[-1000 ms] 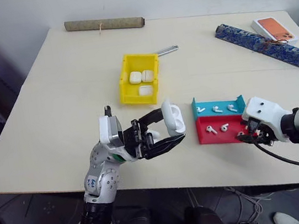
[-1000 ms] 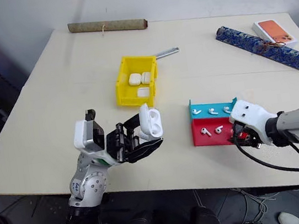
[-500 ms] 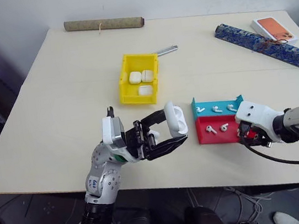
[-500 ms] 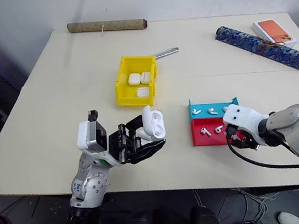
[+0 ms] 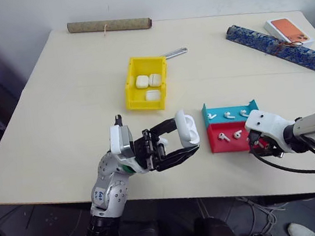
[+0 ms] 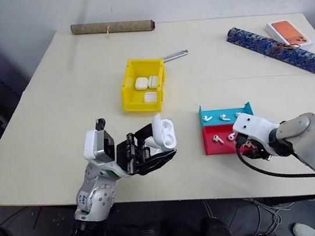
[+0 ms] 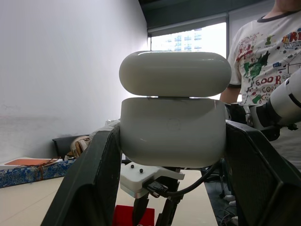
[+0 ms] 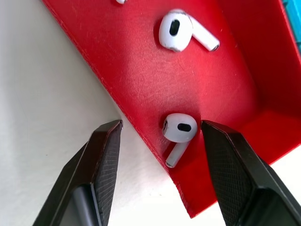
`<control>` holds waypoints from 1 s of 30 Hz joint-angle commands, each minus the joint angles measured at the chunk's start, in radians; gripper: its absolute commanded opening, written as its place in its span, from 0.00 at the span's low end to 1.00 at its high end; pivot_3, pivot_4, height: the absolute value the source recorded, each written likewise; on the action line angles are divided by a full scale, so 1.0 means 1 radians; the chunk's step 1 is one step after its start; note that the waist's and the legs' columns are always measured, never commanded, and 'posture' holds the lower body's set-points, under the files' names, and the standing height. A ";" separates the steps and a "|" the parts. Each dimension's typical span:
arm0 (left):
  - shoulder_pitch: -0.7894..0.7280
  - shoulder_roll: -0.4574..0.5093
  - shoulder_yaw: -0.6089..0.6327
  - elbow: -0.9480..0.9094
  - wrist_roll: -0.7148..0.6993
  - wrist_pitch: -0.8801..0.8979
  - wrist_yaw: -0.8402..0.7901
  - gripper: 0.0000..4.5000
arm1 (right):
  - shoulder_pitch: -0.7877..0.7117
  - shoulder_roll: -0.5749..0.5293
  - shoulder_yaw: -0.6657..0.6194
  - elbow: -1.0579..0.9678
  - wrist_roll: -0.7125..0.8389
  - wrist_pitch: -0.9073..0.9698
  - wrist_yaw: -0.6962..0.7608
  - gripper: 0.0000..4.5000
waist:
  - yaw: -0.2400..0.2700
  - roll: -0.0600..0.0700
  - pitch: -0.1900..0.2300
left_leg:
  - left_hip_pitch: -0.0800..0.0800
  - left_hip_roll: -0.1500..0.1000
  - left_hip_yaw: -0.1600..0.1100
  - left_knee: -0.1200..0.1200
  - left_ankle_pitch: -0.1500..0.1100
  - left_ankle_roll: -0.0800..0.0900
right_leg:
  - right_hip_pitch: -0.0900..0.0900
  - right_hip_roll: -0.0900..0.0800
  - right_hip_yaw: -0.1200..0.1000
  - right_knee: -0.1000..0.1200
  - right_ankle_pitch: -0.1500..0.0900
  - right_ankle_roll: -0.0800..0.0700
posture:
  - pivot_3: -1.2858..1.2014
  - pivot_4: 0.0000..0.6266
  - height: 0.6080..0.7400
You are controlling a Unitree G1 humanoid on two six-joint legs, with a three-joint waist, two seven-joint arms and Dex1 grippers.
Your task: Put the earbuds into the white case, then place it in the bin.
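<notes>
The left gripper (image 5: 176, 146), at lower centre of the head view, was clamped on the white case (image 5: 186, 128), lid hinged up and held above the table, presumably so the other arm could load it. The right gripper (image 8: 160, 141), at lower right, stood with fingers apart, straddling the near wall of the red tray (image 8: 141, 70) with one earbud (image 8: 178, 129) between its tips, not yet gripped; a second earbud lay deeper in the tray. More buds sat in the blue tray (image 5: 230, 113) behind. The bin (image 5: 146, 82), upper centre, held three cases.

The table (image 5: 74, 106) was pale and matt. A person (image 7: 263, 52) stood beyond it before a window.
</notes>
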 commanded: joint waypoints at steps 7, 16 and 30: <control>-0.001 0.003 -0.003 -0.036 -0.001 -0.018 -0.008 0.62 | -0.013 -0.004 -0.008 -0.008 -0.006 0.007 -0.006 0.48 | -0.001 0.000 0.000 | 0.000 0.000 0.000 0.000 0.000 0.000 | 0.000 0.000 0.000 0.000 0.000 0.000 | 0.52 0.24 1.00; 0.003 0.006 -0.004 -0.036 -0.001 -0.020 -0.011 0.62 | -0.012 0.001 -0.009 -0.009 -0.005 0.004 -0.008 0.13 | -0.001 0.000 0.000 | 0.000 0.000 0.000 0.000 0.000 0.000 | 0.000 0.000 0.000 0.000 0.000 0.000 | 0.52 0.24 1.00; 0.010 0.016 0.002 -0.036 -0.005 -0.019 -0.019 0.62 | -0.014 0.003 -0.028 -0.013 0.004 -0.021 0.004 0.10 | -0.001 0.000 0.000 | 0.000 0.000 0.000 0.000 0.000 0.000 | 0.000 0.000 0.000 0.000 0.000 0.000 | 0.52 0.24 1.00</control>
